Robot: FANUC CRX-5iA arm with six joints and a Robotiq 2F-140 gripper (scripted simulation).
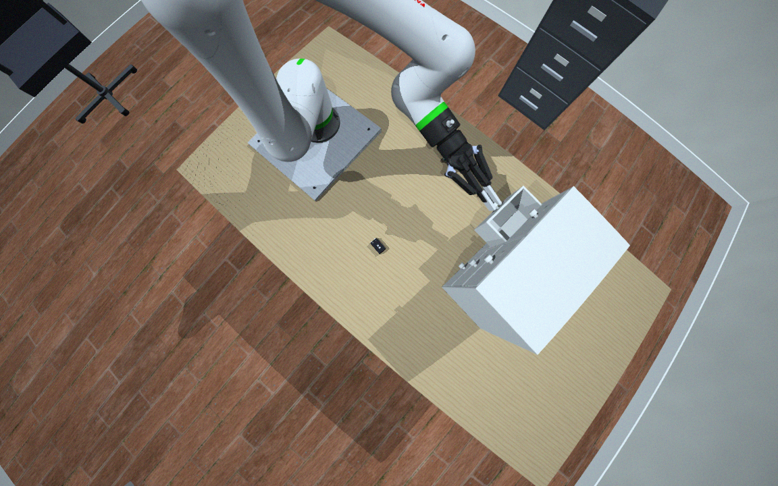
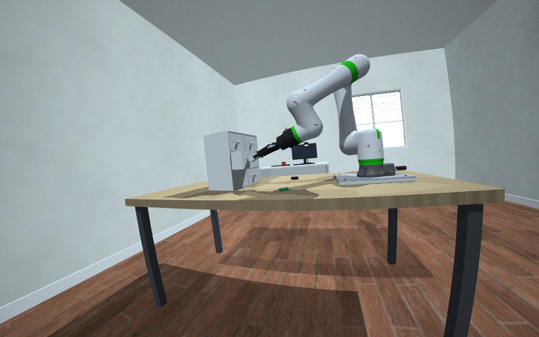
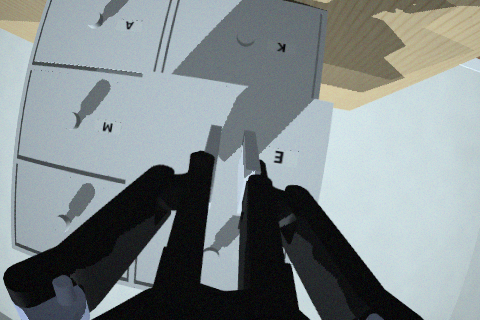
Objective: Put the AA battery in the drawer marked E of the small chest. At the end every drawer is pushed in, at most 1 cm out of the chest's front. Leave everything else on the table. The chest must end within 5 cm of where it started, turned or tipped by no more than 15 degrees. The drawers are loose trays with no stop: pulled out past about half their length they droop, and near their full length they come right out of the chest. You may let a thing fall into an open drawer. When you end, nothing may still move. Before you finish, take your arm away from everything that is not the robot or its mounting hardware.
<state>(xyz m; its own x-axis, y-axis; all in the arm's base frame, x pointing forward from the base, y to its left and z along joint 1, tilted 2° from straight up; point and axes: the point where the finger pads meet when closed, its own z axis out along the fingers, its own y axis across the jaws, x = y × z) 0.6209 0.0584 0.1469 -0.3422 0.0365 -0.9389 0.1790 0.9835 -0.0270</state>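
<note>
The small white chest (image 1: 552, 268) (image 2: 219, 163) (image 3: 55, 110) stands upright. Drawer E (image 1: 491, 233) (image 2: 236, 160) (image 3: 310, 130), in the middle row, is pulled well out and looks about level; nothing shows in the visible part of its inside. My gripper (image 1: 494, 206) (image 2: 251, 158) (image 3: 230, 145) is at drawer E's front, its fingers nearly together on the drawer's knob, which they hide. The AA battery (image 2: 283, 189), green, lies on the table in front of the chest; it is out of sight in the top view and the wrist view.
A small black object (image 1: 377, 246) (image 2: 294, 178) lies on the table (image 1: 319, 254) (image 2: 430, 196), away from the chest. Drawers A (image 3: 75, 40), M (image 3: 55, 130) and K (image 3: 290, 70) look pushed in. A knob (image 3: 212, 251) above drawer E is close to the fingers.
</note>
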